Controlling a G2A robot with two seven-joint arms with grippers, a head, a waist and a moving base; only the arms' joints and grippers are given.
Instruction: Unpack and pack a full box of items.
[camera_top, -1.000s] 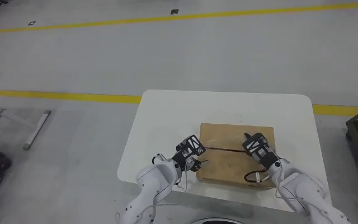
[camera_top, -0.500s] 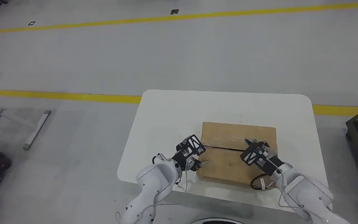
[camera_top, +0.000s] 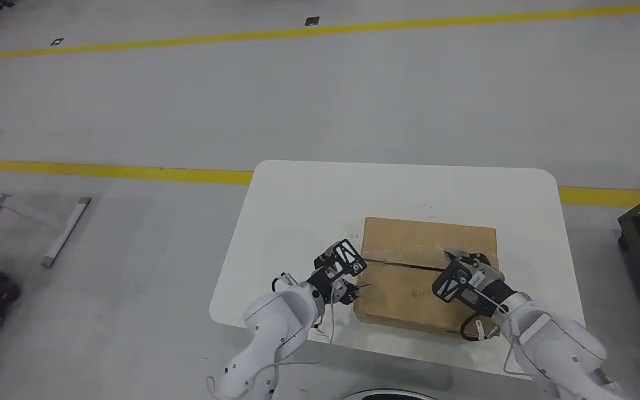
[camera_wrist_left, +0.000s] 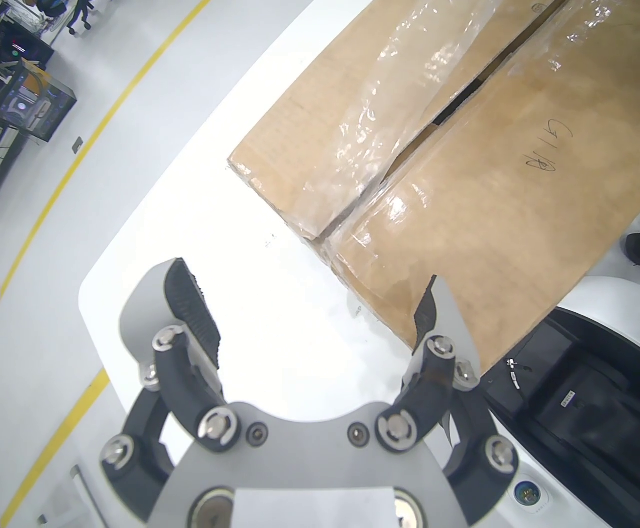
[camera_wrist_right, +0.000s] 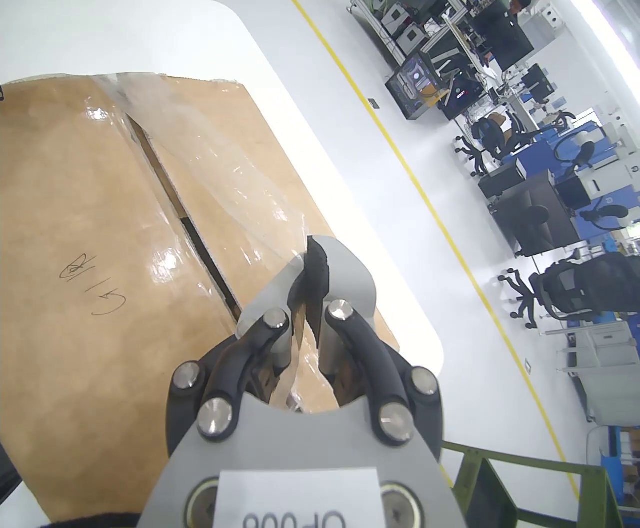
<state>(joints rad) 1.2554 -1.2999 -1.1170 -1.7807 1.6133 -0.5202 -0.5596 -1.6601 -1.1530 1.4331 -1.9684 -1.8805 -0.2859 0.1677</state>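
Change: right gripper (camera_wrist_right: 307, 270) drew back along the box (camera_wrist_left: 475, 210) seam.
Its hold: pinched on clear tape (camera_wrist_right: 240, 170).
Left gripper (camera_wrist_left: 305, 280): spread wide, near box corner.

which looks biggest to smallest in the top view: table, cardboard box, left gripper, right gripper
1. table
2. cardboard box
3. left gripper and right gripper: they look about alike, so no ranking between them

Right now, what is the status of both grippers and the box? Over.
Left gripper open, over table at box end. Right gripper shut on clear tape. Box flaps closed; tape partly across seam, in the way.
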